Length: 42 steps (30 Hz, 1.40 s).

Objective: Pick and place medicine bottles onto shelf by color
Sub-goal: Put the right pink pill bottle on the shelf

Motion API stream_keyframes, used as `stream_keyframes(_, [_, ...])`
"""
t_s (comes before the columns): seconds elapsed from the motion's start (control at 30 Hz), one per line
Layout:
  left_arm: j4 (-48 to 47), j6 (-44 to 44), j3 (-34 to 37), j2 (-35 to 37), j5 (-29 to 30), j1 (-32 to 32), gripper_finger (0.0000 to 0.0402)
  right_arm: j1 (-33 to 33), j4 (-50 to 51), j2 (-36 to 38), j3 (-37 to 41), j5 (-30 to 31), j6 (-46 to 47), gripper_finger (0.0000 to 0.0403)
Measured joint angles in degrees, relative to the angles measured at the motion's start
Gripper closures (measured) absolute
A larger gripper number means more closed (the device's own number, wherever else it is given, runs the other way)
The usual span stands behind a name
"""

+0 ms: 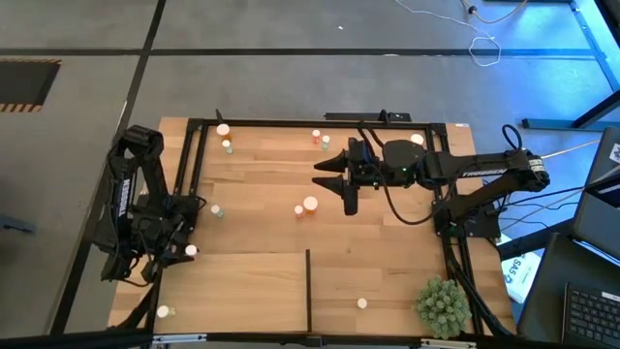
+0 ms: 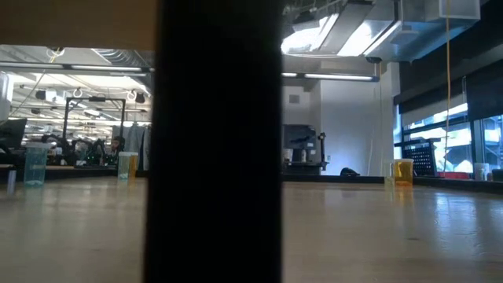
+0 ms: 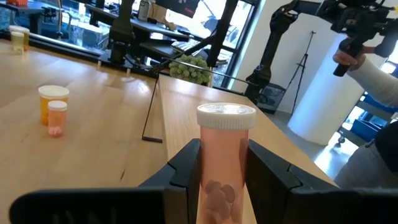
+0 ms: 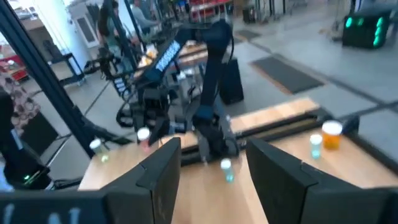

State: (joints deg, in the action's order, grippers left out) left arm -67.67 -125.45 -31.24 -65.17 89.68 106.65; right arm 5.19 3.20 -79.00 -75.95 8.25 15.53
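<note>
Left gripper (image 3: 221, 180): at the table's left edge, clamped on an upright pink medicine bottle (image 3: 225, 163) with white cap. Shelf (image 1: 252, 291): pale board along the near edge, dark divider (image 1: 308, 288) at the board's right end. Right gripper (image 1: 329, 177): above mid-table, fingers parted, holding nothing. Plant ball (image 1: 443, 305): near right corner

My left gripper (image 3: 221, 177) is clamped on a pink bottle (image 3: 224, 158). Shelf (image 1: 232, 286) board mostly bare; obstacles: upright divider (image 1: 308, 288) at shelf's right end, plant ball (image 1: 442, 303) at rt corner, two bottles (image 1: 304, 206) mid-table.
</note>
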Motion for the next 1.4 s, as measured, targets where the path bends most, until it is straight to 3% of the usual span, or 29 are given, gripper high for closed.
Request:
stream_keyframes(0.2, [0.0, 0.0, 0.0, 0.0, 0.0, 0.0, 0.0305, 0.8, 6.1, -4.3, -9.9, 3.8, -10.0, 0.0232])
stream_keyframes(0.43, [-0.1, 0.0, 0.0, 0.0, 0.1, 0.0, 0.0305, 0.4, 27.8, -18.9, -34.0, 3.7, -14.5, 0.0242])
stream_keyframes(0.53, [-0.1, 0.0, 0.0, 0.0, 0.2, 0.0, 0.0305, 0.3, 35.5, -25.7, -44.6, 1.8, -17.1, 0.0243])
stream_keyframes(0.7, [-0.1, 0.0, 0.0, 0.0, 0.2, 0.0, 0.0305, 0.3, 39.9, -35.9, -58.7, -4.3, -21.0, 0.0243])
stream_keyframes(0.87, [-0.1, -0.1, 0.0, 0.0, 0.3, 0.0, 0.0305, 0.2, 32.7, -38.9, -56.7, -10.5, -23.1, 0.0243])
stream_keyframes(1.4, [0.4, -0.4, 0.0, 0.0, 0.4, 0.0, 0.0305, 0.2, 32.9, -44.9, -56.4, -12.9, -23.5, 0.0243])
